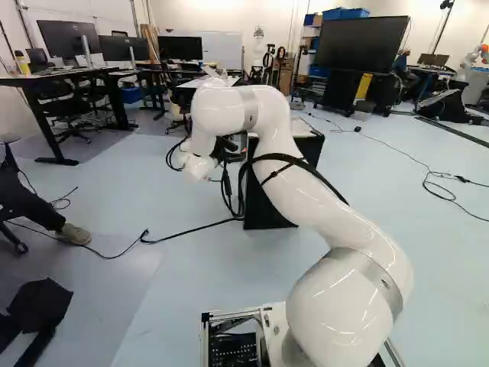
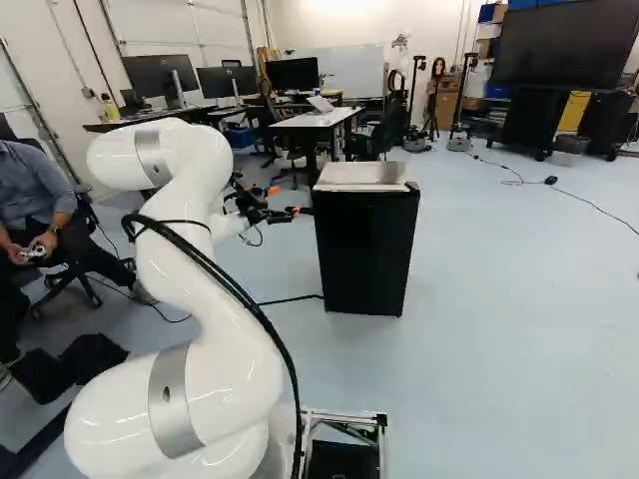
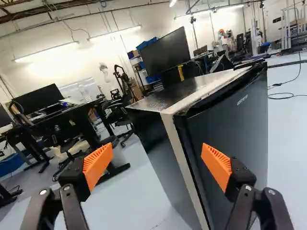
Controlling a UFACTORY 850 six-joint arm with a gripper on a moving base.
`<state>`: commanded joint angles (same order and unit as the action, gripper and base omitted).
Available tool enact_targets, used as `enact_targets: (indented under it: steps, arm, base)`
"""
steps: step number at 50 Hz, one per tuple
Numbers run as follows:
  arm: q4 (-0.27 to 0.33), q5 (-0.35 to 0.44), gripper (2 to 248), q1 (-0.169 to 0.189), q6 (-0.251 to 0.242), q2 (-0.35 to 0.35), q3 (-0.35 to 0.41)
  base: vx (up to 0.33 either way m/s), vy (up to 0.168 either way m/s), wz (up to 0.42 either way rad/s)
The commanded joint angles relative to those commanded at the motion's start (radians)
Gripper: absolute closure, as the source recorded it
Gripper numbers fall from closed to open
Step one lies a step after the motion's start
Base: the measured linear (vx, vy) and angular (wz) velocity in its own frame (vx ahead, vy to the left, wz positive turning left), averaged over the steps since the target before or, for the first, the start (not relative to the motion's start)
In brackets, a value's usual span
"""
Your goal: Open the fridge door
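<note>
In the right base view my gripper (image 2: 287, 202) is at the left side of the small black fridge (image 2: 365, 251), near its top. The fridge (image 1: 267, 200) is partly behind my arm in the left base view. In the wrist view the gripper (image 3: 157, 162) stands wide open with nothing gripped between its orange pads. Ahead of it are the fridge's upper corner, a pale edge strip (image 3: 180, 160) and the dark door (image 3: 235, 120), which looks closed. One finger overlaps the door's face in that view; whether it touches cannot be told.
A person (image 2: 45, 215) sits at the left with a controller in hand. Desks with monitors (image 2: 292, 76) and a table (image 2: 318, 118) stand behind the fridge. A big screen (image 2: 562, 48) is farther back. Black cables (image 1: 191, 230) lie on the floor. Another robot (image 1: 474, 60) stands far right.
</note>
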<state>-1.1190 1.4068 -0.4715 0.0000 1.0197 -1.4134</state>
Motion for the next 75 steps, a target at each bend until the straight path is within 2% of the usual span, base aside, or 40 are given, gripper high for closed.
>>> enact_targets:
  steps: [12,50,61,66,75]
  arm:
    - [0.000,0.000,3,0.022,0.000,0.019,-0.033]
    - [0.000,0.000,3,0.095,0.000,0.024,-0.041]
    - [0.000,0.000,3,0.102,0.000,0.024,-0.042]
    - [0.000,0.000,3,0.103,-0.025,0.024,-0.042]
    - [0.000,0.000,3,0.103,-0.108,0.024,-0.042]
  base:
    - [0.000,0.000,0.000]
    - [0.000,0.000,0.000]
    - [0.000,0.000,0.000]
    - [0.000,0.000,0.000]
    - [0.000,0.000,0.000]
